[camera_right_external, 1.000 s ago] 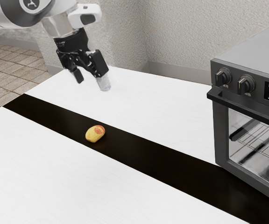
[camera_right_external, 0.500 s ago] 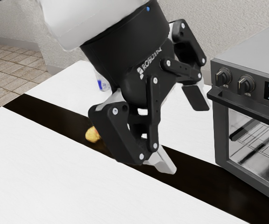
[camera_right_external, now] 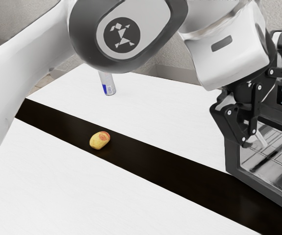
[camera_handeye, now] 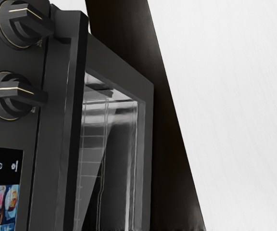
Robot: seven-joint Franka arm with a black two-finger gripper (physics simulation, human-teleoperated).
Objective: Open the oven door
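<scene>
The black gripper (camera_right_external: 280, 113) is at the exterior view's right, in front of the oven's upper front, its two fingers spread wide with nothing seen held between them. It covers much of the knobs and handle there. The oven door (camera_right_external: 233, 155) stands upright and closed, with a glass window. In the wrist view, the dark bar handle (camera_handeye: 76, 120) runs along the door's edge beside the control panel, and the door's glass (camera_handeye: 117, 159) shows a wire rack inside.
On the white table (camera_right_external: 62, 181) a yellow-red fruit (camera_right_external: 100, 140) rests on the black strip (camera_right_external: 155, 166). A white and blue can (camera_right_external: 107, 84) stands farther back. Two oven knobs (camera_handeye: 20, 21) and a display (camera_handeye: 3, 192) are beside the handle.
My arm has swung in from the exterior view's left, and the gripper has moved to the exterior view's right, up to the oven front. Fruit, can and door stay as they were.
</scene>
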